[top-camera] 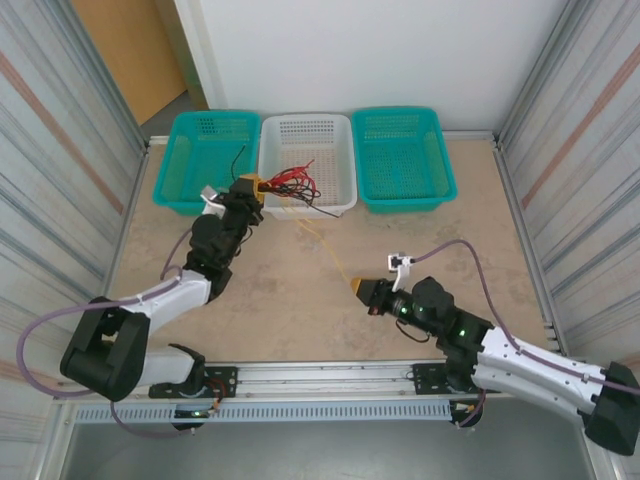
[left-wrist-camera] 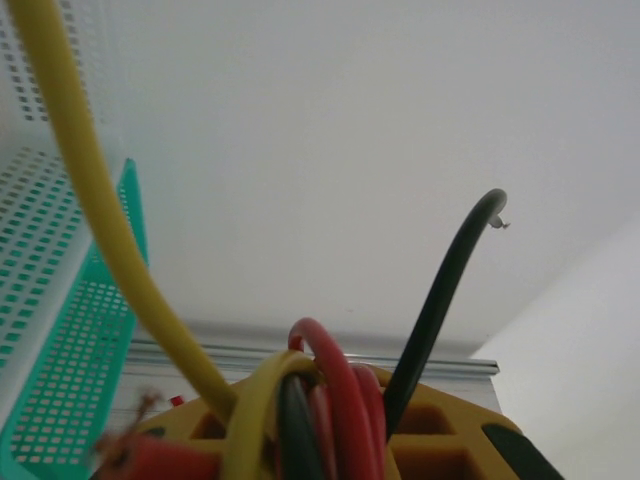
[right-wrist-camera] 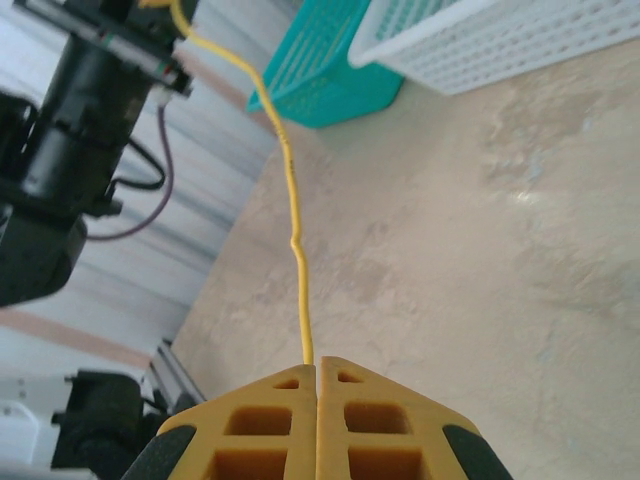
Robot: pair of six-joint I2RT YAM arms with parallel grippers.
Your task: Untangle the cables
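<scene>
A pale beige, mottled tabletop (top-camera: 280, 300) is flanked on both sides by corrugated metal panels (top-camera: 60, 130) with faint reddish stripes. Behind it stands a plain white wall (top-camera: 380, 50), with an orange-brown wooden panel (top-camera: 130, 50) at far left. An aluminium rail (top-camera: 330, 375) runs along the near edge; the light is soft and even

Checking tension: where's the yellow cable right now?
Top view: the yellow cable spans mid-table from the left gripper at the white basket to the shut right gripper.
</scene>
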